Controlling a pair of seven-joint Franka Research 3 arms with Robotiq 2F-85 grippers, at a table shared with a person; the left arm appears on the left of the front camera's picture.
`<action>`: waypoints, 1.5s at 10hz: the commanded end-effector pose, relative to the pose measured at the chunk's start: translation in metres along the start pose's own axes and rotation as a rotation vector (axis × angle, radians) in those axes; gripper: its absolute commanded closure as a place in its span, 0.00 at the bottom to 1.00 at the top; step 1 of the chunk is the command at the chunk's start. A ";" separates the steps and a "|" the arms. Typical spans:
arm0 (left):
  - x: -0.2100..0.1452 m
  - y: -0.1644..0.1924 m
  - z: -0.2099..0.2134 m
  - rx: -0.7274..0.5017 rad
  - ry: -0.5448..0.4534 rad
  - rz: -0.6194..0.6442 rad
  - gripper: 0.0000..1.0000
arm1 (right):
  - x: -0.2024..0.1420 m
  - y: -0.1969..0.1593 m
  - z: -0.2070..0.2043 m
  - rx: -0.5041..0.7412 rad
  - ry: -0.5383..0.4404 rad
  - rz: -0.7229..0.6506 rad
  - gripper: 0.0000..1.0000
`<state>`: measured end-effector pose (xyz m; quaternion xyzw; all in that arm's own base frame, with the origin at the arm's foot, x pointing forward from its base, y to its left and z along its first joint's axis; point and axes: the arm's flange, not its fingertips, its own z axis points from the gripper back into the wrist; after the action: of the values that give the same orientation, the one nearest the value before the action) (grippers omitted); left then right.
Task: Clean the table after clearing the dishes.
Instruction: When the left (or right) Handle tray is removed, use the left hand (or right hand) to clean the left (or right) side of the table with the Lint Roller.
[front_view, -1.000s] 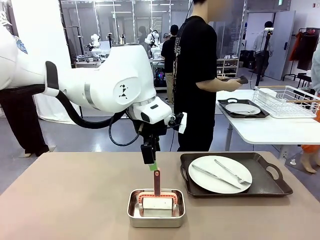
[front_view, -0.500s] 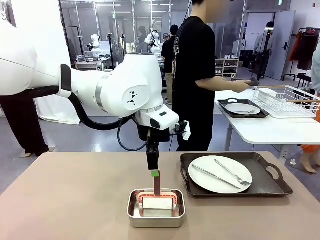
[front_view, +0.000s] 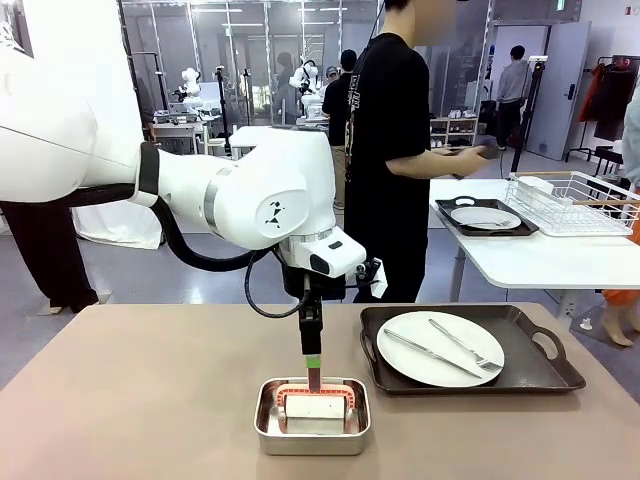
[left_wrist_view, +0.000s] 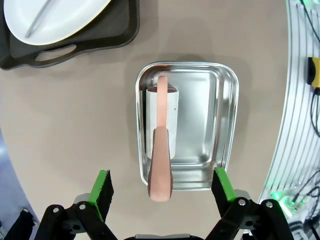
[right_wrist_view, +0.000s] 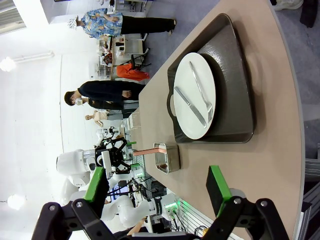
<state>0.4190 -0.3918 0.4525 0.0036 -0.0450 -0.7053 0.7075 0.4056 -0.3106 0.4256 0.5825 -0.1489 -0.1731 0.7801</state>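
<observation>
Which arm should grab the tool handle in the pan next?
Left. The open left gripper hangs over the handle rising from the pan, a finger on each side. The right gripper, also open, has the tray between it and the pan.

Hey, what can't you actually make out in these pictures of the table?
Front view: how wide the left tool stands open; seen edge-on.
Front view: the underside of the wiper head, hidden inside the steel pan.
Left wrist view: most of the plate and tray, cut off by the top edge.
Front view: what the person's hand holds; too small.
</observation>
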 end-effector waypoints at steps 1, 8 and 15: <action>0.005 -0.002 -0.006 0.036 0.018 0.023 0.00 | -0.001 0.003 0.001 0.001 -0.002 -0.004 0.00; 0.008 -0.003 -0.015 0.033 0.036 0.031 0.00 | -0.001 0.003 0.001 0.001 -0.002 -0.004 0.00; 0.008 -0.003 -0.013 0.056 0.040 0.020 0.35 | -0.001 0.003 0.001 0.001 -0.002 -0.004 0.00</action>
<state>0.4188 -0.3978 0.4407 0.0227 -0.0390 -0.7034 0.7094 0.4056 -0.3106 0.4256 0.5825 -0.1489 -0.1731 0.7801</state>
